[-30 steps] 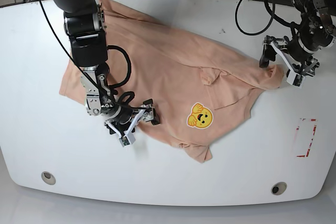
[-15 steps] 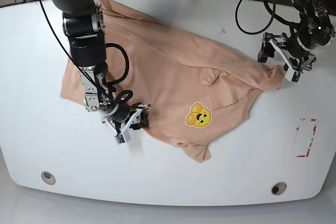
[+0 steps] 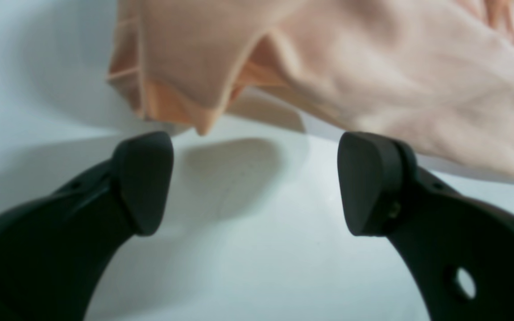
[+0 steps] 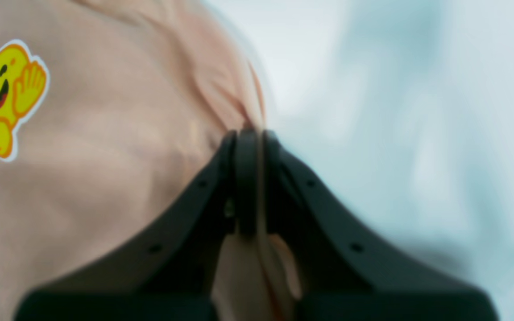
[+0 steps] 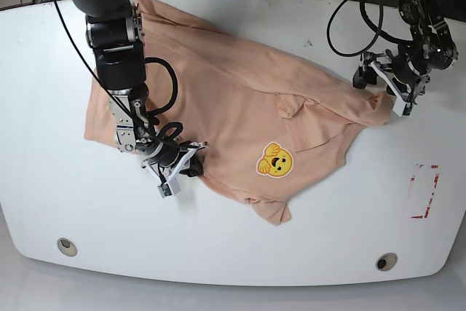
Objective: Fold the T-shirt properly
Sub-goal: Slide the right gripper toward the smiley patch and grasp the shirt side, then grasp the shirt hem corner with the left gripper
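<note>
Two arms of mine are low over the white table (image 5: 44, 202). From the base view, my right arm reaches down from 11 o'clock and bends toward the middle, its wrist tipped moderately; my right gripper (image 5: 180, 168) sits at the shirt's lower hem, at about 8 o'clock on the table. My left arm comes in from 1 o'clock, and my left gripper (image 5: 384, 94) hangs at 3 o'clock by the shirt's far corner.

Only the right wrist camera shows my right fingers (image 4: 243, 178) pressed together with a thin fold of hem pinched between them; the base view hides that contact behind the gripper body. Only the left wrist camera shows my left fingers (image 3: 143, 178) spread wide, the bare table between them and a folded corner of cloth just beyond the tips, not touching.

The T-shirt (image 5: 233, 100) lies spread across the table's middle, running from 11 o'clock down toward 5 o'clock, peach-pink, rumpled, with a small bunched ridge near its centre. Its yellow smiling face print (image 5: 275, 160) faces up near the lower edge, and shows again at the left edge of the right wrist view.
</note>
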